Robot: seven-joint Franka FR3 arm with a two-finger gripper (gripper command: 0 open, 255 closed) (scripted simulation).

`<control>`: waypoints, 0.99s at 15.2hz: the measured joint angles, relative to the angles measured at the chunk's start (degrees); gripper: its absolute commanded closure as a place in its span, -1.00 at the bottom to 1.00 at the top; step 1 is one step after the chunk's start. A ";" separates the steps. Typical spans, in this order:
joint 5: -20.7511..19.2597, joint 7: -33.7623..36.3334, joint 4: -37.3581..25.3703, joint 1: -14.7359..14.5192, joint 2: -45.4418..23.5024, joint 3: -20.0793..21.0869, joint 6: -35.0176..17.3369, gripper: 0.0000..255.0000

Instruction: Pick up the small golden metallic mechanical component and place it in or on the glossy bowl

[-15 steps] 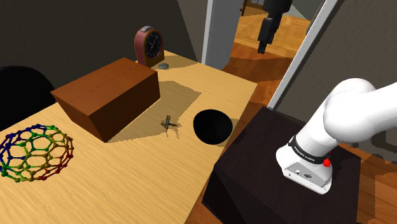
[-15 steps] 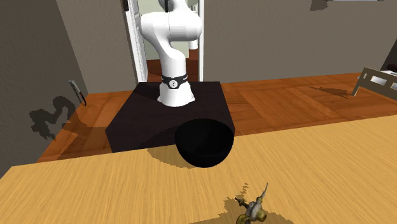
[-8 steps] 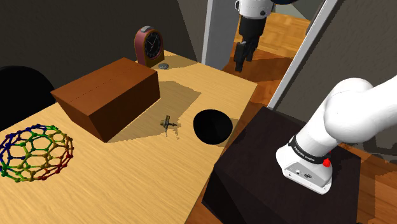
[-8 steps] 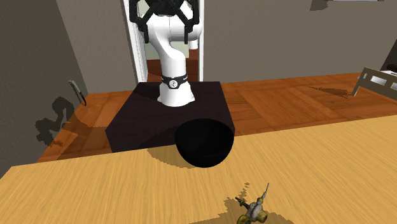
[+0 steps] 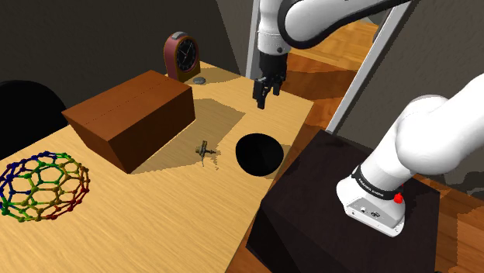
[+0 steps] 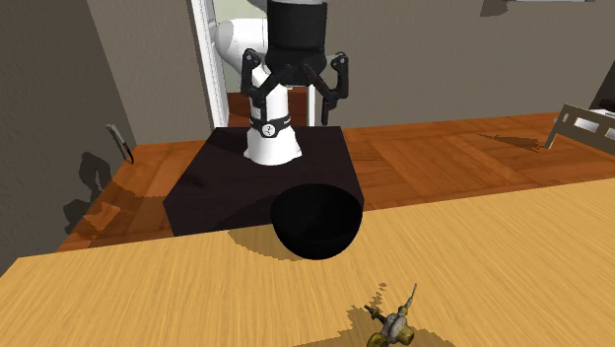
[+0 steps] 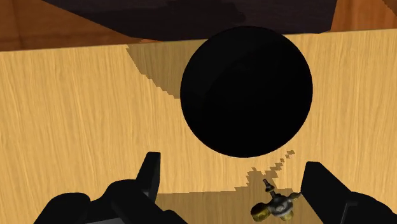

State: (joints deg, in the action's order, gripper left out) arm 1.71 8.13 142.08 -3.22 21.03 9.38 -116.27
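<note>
Golden component (image 5: 203,149) on table (image 5: 155,225), black bowl (image 5: 259,153) nearby

Small brass-coloured component (image 5: 203,149) on table near black bowl (image 5: 258,153)

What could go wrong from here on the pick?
1. The golden component is tiny and spindly; the open jaws aren't centred over it and could knock it aside.
2. It lies close to the black bowl, so a descending jaw might clip the rim.
3. The brown box stands on its other side, possibly limiting approach room.
</note>
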 measured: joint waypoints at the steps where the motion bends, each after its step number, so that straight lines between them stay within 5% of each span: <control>1: -0.02 1.22 -0.75 -0.15 -2.02 0.71 -1.31 -1.00; 15: -8.24 19.23 -14.79 -3.11 -33.08 5.43 -17.78 -1.00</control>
State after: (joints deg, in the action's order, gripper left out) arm -6.53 27.37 127.29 -6.33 -12.05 14.82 -134.05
